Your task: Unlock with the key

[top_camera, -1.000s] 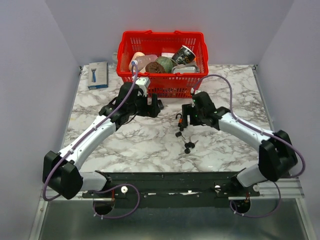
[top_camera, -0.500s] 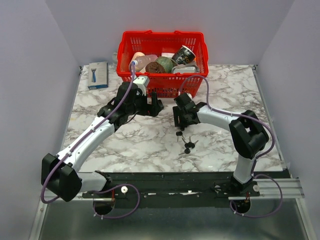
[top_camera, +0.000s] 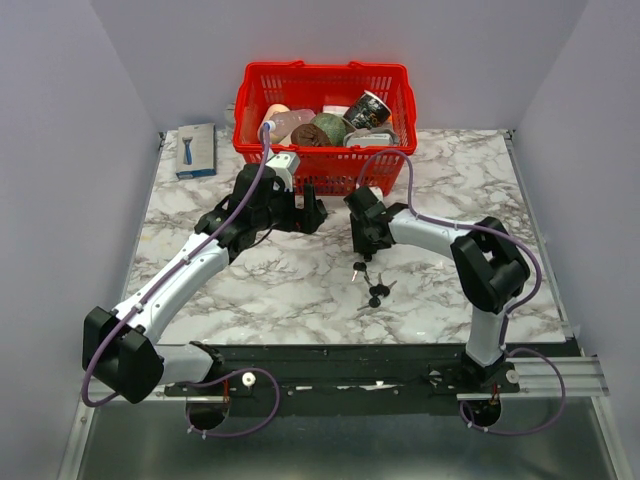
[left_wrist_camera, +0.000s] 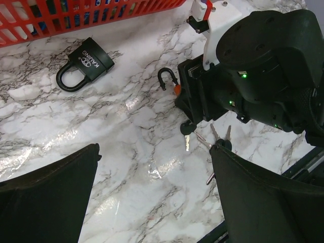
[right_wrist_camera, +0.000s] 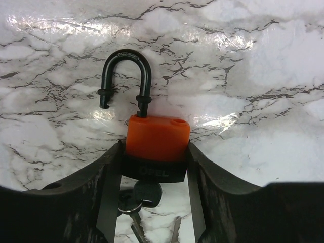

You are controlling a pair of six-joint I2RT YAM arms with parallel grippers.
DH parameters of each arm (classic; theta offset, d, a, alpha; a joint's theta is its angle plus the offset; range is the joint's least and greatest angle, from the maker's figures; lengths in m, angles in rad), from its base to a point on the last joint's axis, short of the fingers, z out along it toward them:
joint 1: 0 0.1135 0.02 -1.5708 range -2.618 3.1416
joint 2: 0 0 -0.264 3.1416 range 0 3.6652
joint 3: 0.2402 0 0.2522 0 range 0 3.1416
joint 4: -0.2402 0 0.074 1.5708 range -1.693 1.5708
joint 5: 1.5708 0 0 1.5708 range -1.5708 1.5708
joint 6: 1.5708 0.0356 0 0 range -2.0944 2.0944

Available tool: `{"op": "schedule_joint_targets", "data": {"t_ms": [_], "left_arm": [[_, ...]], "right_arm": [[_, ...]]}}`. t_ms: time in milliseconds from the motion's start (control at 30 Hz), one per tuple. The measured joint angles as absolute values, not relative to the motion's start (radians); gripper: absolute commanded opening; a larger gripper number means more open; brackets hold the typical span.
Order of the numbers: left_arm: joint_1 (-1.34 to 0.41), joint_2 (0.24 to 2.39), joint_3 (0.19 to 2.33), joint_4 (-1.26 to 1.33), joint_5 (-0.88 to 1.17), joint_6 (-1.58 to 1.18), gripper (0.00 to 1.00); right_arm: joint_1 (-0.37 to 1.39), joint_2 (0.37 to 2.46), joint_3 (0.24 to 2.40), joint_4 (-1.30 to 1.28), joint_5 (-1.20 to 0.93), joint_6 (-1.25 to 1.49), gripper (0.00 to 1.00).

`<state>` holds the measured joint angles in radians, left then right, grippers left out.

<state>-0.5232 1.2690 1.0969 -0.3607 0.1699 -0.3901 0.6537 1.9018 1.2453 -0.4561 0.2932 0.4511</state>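
In the right wrist view my right gripper (right_wrist_camera: 154, 158) is shut on an orange-and-black padlock (right_wrist_camera: 157, 135). Its black shackle (right_wrist_camera: 126, 76) stands open, with one leg out of the body. A black-headed key (right_wrist_camera: 148, 192) sits in the lock's underside, with more keys hanging on a ring. From above, the right gripper (top_camera: 365, 235) holds the lock low over the table and the keys (top_camera: 372, 287) trail toward me. My left gripper (top_camera: 310, 212) hovers open and empty just left of it. The left wrist view shows a second, black padlock (left_wrist_camera: 83, 65) lying shut by the basket.
A red basket (top_camera: 325, 68) with several items stands at the back centre, close behind both grippers. A grey box with a blue tool (top_camera: 196, 150) lies at the back left. The marble table (top_camera: 250, 290) stretches toward the arm bases.
My right arm has folded and its gripper has come down and closed on the orange padlock where it lay. The left arm has barely moved.
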Motion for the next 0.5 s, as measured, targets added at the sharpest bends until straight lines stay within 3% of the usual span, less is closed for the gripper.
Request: {"op": "schedule_joint_targets", "data": {"t_ms": [167, 500], "left_arm": [[-0.523, 1.269, 1.097, -0.361, 0.170, -0.390, 0.99], [-0.523, 1.262, 1.097, -0.360, 0.172, -0.390, 0.99]], "right_arm": [[0.654, 1.900, 1.240, -0.450, 0.288, 0.451, 0.28], [0.617, 1.880, 1.212, -0.427, 0.227, 0.425, 0.26]]}}
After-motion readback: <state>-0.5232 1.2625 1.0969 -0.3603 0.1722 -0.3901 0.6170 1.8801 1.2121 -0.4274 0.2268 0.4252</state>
